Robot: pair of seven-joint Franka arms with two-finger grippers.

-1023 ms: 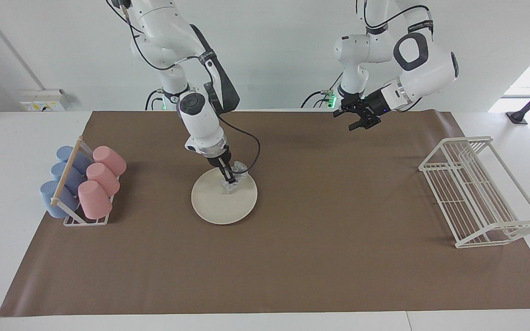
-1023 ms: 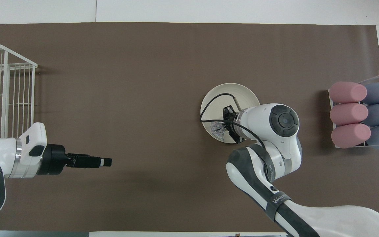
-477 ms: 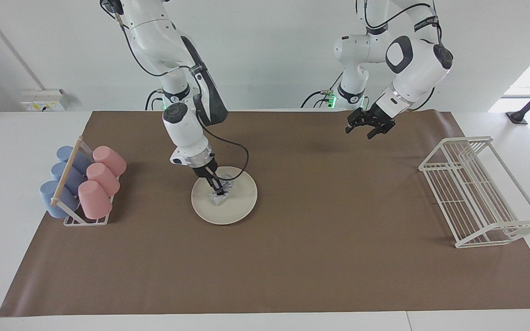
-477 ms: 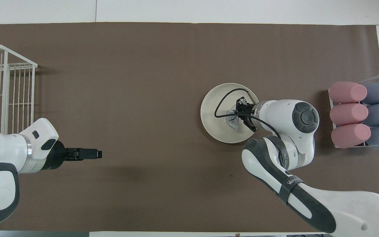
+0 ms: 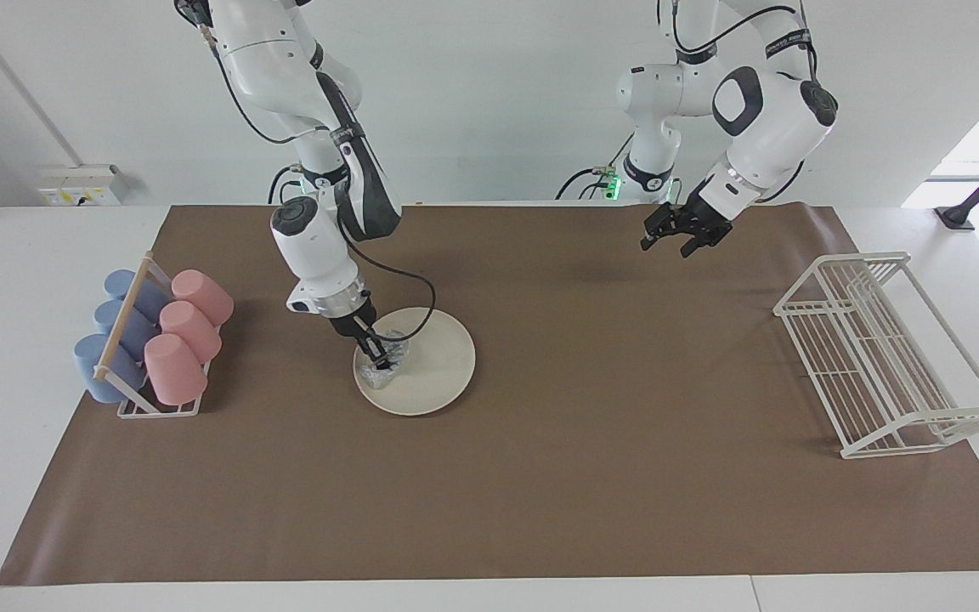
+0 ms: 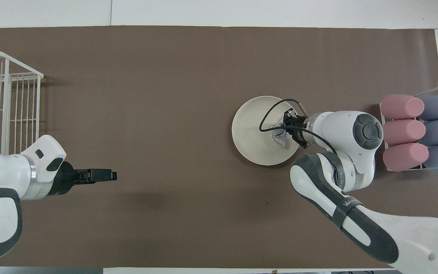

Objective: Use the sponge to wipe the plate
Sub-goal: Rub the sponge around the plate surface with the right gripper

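Observation:
The cream-white plate [image 5: 434,365] lies on the brown mat, toward the right arm's end of the table; it also shows in the overhead view [image 6: 251,133]. My right gripper [image 5: 380,361] is shut on the shiny wrinkly sponge [image 5: 393,352] and presses it onto the plate near the rim that faces the cup rack. In the overhead view the sponge [image 6: 280,137] sits just past the right gripper [image 6: 285,131]. My left gripper [image 5: 668,242] waits in the air over the mat near the robots' edge, away from the plate; it also shows in the overhead view [image 6: 112,175].
A small rack with pink and blue cups [image 5: 154,340] stands at the right arm's end, close to the plate; it also shows in the overhead view [image 6: 416,133]. A white wire dish rack [image 5: 880,357] stands at the left arm's end, and shows in the overhead view [image 6: 6,99].
My right gripper has dragged the sponge across the plate toward the cup rack. My left arm turned its wrist and drew back a little, then stayed still.

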